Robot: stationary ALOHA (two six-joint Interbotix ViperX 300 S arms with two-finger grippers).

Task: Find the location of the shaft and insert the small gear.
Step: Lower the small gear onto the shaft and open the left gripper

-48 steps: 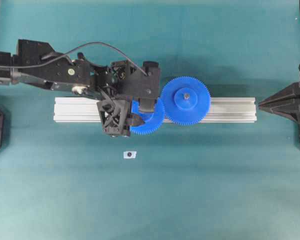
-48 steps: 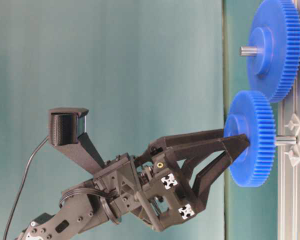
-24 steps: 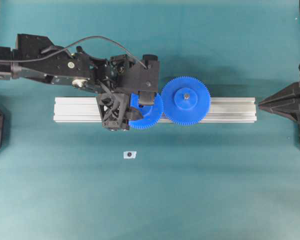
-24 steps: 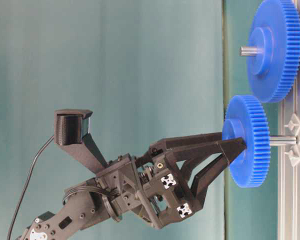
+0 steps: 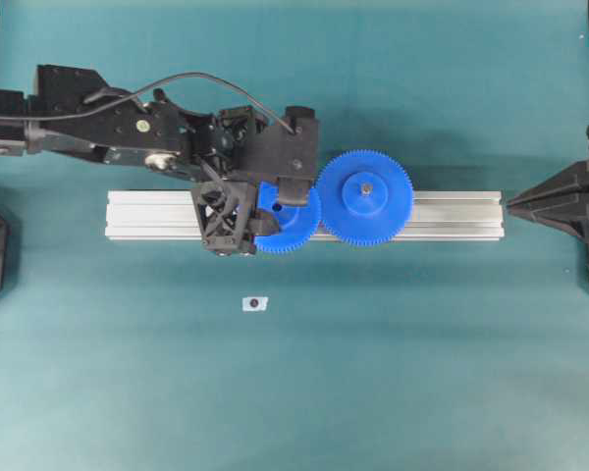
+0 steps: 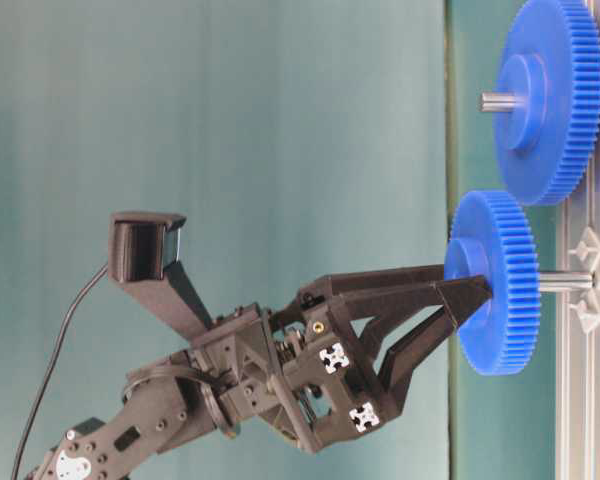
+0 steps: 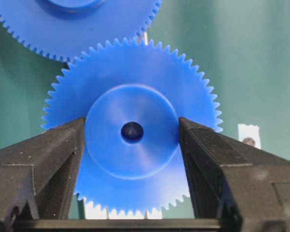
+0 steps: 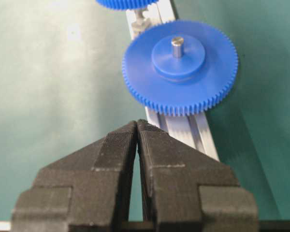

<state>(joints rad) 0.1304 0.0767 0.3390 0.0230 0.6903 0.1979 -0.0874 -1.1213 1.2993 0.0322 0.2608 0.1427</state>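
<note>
So there's a long silver aluminium rail (image 5: 157,216) lying across the middle of a teal tabletop (image 5: 393,373), slotted extrusion type, running left to right in the overhead view. Sitting over its right-of-centre stretch is a big blue gear (image 5: 364,197), toothed all round, with a raised hub and a grey pin (image 8: 177,47) poking up out of the centre. Well apart from the rail, on the near side, a tiny white square with a black dot (image 5: 254,304) lies flat on the surface.
</note>
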